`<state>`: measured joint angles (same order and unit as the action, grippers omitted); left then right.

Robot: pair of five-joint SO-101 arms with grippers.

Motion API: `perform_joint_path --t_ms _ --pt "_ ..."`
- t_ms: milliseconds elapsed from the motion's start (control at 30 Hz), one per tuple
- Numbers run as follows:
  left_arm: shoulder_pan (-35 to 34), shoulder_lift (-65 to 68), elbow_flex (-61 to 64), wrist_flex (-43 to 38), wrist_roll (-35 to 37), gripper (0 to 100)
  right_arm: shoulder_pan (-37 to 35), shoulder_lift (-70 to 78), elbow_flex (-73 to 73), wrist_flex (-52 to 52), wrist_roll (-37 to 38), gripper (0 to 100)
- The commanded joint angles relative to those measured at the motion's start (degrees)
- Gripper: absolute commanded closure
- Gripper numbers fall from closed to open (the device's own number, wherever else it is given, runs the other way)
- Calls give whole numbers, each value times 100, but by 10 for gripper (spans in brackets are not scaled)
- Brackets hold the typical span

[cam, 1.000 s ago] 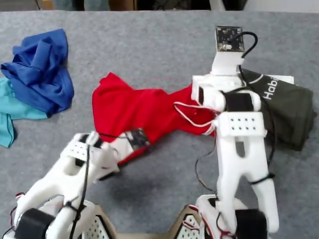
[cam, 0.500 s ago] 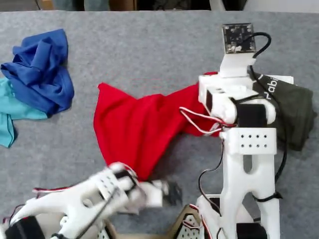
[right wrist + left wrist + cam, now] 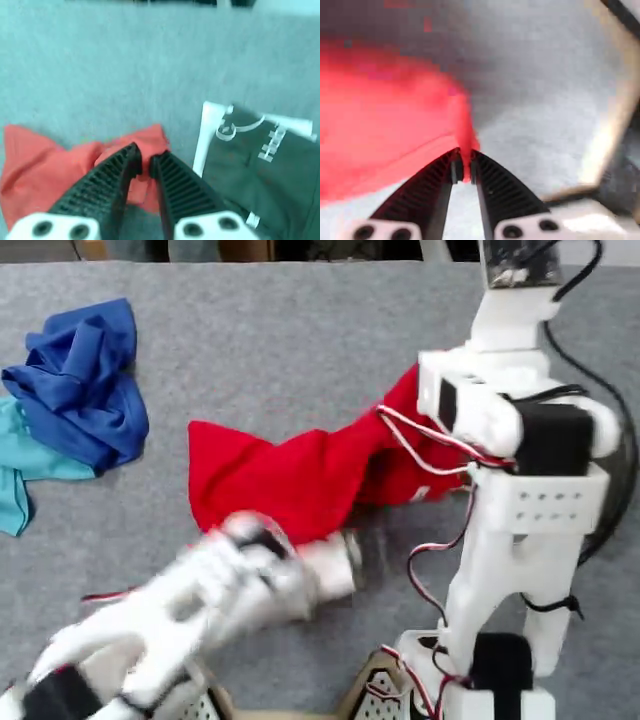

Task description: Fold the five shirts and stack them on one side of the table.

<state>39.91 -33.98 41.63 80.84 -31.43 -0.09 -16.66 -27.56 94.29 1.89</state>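
A: Red shirt point(image 3: 290, 480) where?

B: Mid-worktop point(image 3: 280, 330), bunched and pulled into a band between both arms. One end pinched in the left gripper point(image 3: 462, 171) toward the near edge, jaws nearly together on a fold of hem. Other end raised off the surface toward the right edge, caught in the right gripper point(image 3: 142, 162), jaws narrow with red cloth at the tips.

A: Step in hand?

B: Probably spreading, ahead of any fold. Not flat yet: wrinkled and twisted through the middle.

A: Needed next?

B: Likely drawing both ends apart and lowering them evenly, so as to lay the cloth flat. Best done without dragging it over the dark shirt point(image 3: 250, 175), folded just beside at the right edge.

A: Remaining?

B: Plenty, by the look of it. Blue shirt point(image 3: 85, 380) crumpled at the left edge, overlapping a teal shirt point(image 3: 18, 465). Both unfolded and well apart from the red one.
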Motion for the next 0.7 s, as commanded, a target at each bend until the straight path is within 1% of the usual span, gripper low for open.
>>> perform_joint_path --t_ms 0,67,133,200,333,500,567,667 --pt "-2158 -1037 -2176 668 -246 973 97 330 -1613 422 35 985" --pt "-2958 -1213 -3152 897 -246 973 97 523 -2193 554 26 985" --pt "-3477 -1187 -4013 1187 -246 973 97 664 -2624 580 18 985" --pt "-3741 -1099 -4725 1442 -229 973 97 743 -2958 580 -193 985" --pt "-4048 -905 -6105 1741 -167 973 97 796 -3451 527 -536 985" --pt "-4505 -563 -7943 1829 378 973 105 796 -4259 396 -941 985" --pt "-4857 -413 -8497 1829 686 973 290 787 -4681 62 -1099 985" --pt "-5473 -316 -9121 1820 1169 973 519 787 -5305 -571 -1116 985"
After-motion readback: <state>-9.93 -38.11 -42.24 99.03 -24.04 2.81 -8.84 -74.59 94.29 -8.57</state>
